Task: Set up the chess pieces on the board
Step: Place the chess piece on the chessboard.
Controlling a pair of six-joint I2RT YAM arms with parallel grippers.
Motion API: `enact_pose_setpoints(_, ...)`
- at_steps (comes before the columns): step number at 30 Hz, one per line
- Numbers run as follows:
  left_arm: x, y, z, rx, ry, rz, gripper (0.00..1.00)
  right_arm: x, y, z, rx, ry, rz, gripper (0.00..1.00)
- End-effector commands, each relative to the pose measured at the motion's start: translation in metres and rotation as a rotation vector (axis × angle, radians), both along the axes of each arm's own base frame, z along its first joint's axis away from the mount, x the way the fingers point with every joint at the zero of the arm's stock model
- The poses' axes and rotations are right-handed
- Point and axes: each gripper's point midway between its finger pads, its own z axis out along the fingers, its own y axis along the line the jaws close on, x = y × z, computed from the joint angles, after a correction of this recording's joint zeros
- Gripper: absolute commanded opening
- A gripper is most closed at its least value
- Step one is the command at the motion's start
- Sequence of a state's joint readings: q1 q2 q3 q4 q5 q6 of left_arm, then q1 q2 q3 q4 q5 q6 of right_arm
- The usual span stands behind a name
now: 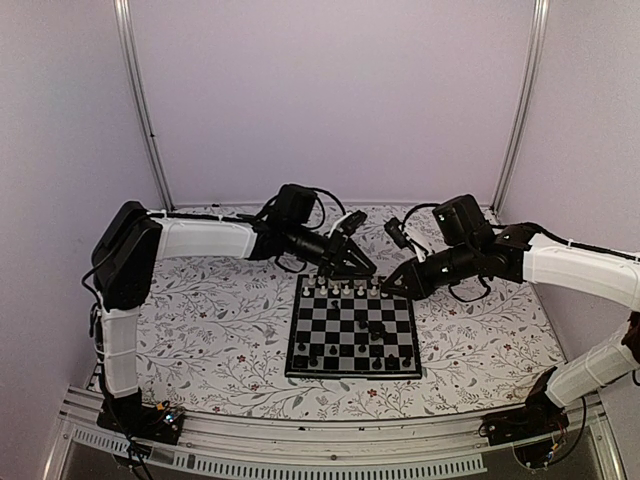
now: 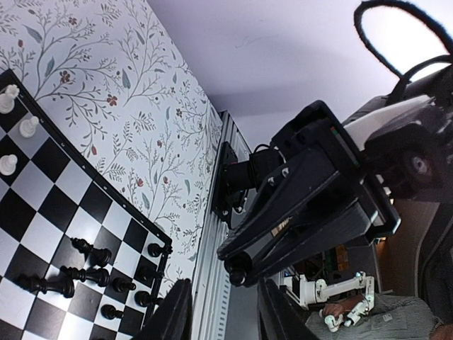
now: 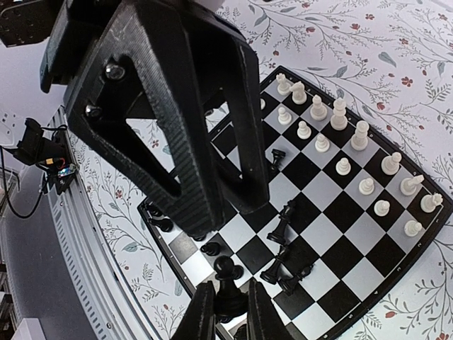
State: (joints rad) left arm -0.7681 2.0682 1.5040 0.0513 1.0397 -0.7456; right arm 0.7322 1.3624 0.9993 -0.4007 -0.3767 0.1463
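top view, board: the board [image 1: 330,332] lay flat on the floral table [image 1: 220,320], centred, just ahead of both arm bases.
top view, white pieces: the white pieces [image 1: 345,290] stood upright along the two far rows; that side looked finished.
top view, black pieces: the black pieces [image 1: 375,330] sat loose mid-board, with a few along the near row; that side was not yet ordered.
top view, arms: the left gripper [image 1: 362,268] and right gripper [image 1: 392,286] hung over the board's far edge with their tips near each other; contact could not be told.
left wrist, fingers: the left fingers [image 2: 175,315] were apart with nothing between them, probably about to take the black pawn from the right gripper.
left wrist, black pieces: several lay on their sides on the middle squares; others stood by the rim corner.
right wrist, fingers: the right fingers [image 3: 203,315] were clamped on a black pawn [image 3: 227,280], held by its base with its head out past the fingertips, likely so the left gripper could take it.
right wrist, white pieces: two tidy rows ran along the far edge, one piece per square.
right wrist, look: the pieces were tiny, glossy and narrow-waisted, so easy to tip; the board showed black and silvery checks inside a thin black rim.
right wrist, view: the left gripper filled the upper left and hid part of the board.
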Motion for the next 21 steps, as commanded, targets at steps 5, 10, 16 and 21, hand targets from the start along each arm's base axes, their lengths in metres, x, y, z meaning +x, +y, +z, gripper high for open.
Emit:
enact_pose_setpoints(5, -0.015, -0.015, -0.002, -0.017, -0.007, -0.066, 0.33, 0.002, 0.003, 0.018, 0.050, -0.039, -0.008, 0.10)
enact_pose_setpoints(10, -0.020, -0.019, -0.003, -0.013, -0.006, -0.083, 0.28, 0.003, 0.004, 0.017, 0.048, -0.037, -0.005, 0.11)
enact_pose_setpoints(16, -0.022, -0.019, -0.003, -0.018, -0.001, -0.095, 0.15, 0.002, 0.003, 0.018, 0.053, -0.040, -0.007, 0.11)
enact_pose_setpoints(21, -0.021, -0.021, -0.003, -0.027, -0.003, -0.100, 0.11, -0.002, 0.004, 0.018, 0.061, -0.027, 0.008, 0.15)
